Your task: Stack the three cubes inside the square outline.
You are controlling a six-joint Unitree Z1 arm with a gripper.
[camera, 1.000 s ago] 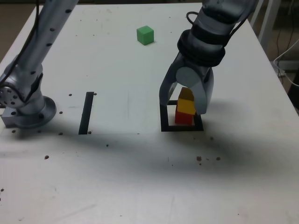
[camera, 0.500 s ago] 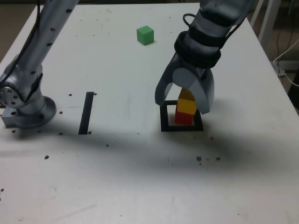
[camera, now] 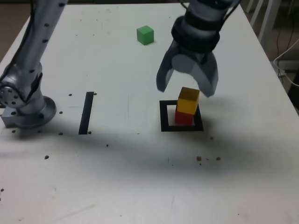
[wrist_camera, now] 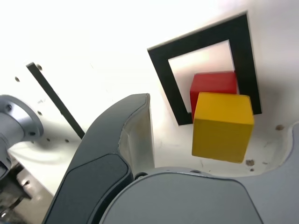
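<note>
The yellow cube [camera: 188, 101] sits on top of the red cube [camera: 183, 117], and the pair stands inside the square outline [camera: 164, 116] on the white counter [camera: 140, 177], toward the exterior view's right. The yellow one looks slightly turned and shifted on the red one, so the pile is not perfectly squared. The hand [camera: 187, 86] hangs just above and behind this pile with its two jaws spread wide and nothing between them; the wrist view shows the yellow cube [wrist_camera: 222, 125] and red cube [wrist_camera: 212, 86] free of the dark fingers [wrist_camera: 128, 135], with the black frame [wrist_camera: 203, 39] around them. So two of three cubes appear placed, and the step in hand looks like the release of the second one. What is left is the green cube [camera: 145, 35], which lies alone near the far edge of the counter, well apart from the pile and to the exterior view's left of the arm. The next move calls for lifting clear without brushing the yellow cube, travelling over to the green one, coming down with the jaws on either side of it and closing squarely on its flat faces. The black strip [camera: 86, 113] further to the exterior view's left plays no part. Setting the green cube on a slightly skewed pile will probably need a gentle, centred descent.
</note>
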